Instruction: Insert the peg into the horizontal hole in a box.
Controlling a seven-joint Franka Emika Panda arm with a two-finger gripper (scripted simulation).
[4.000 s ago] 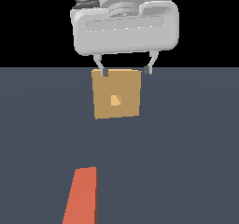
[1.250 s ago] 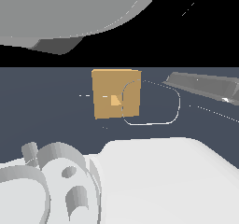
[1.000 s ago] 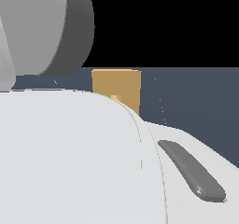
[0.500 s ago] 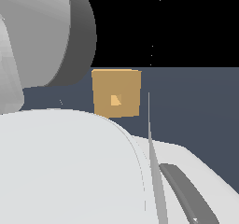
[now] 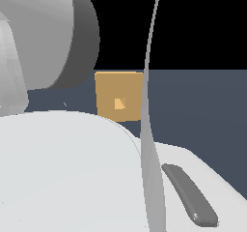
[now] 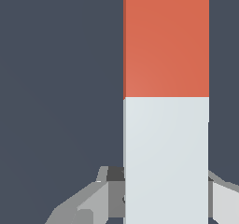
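Pincer (image 6: 166,204) sits low over the peg (image 6: 166,101), a finger (image 6: 81,204) on each side of its whitish end; you cannot tell whether they grip it. In the exterior view, arm shells fill most of your frame, the box (image 5: 119,94) and hole (image 5: 119,103) upright at centre.

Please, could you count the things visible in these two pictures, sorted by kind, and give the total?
Pegs: 1, the peg, orange-red with a whitish part.
Boxes: 1, the tan box.
Holes: 1, the hole in the box face.
Grippers: 1, the gripper, its fingers beside the peg.
Total: 4
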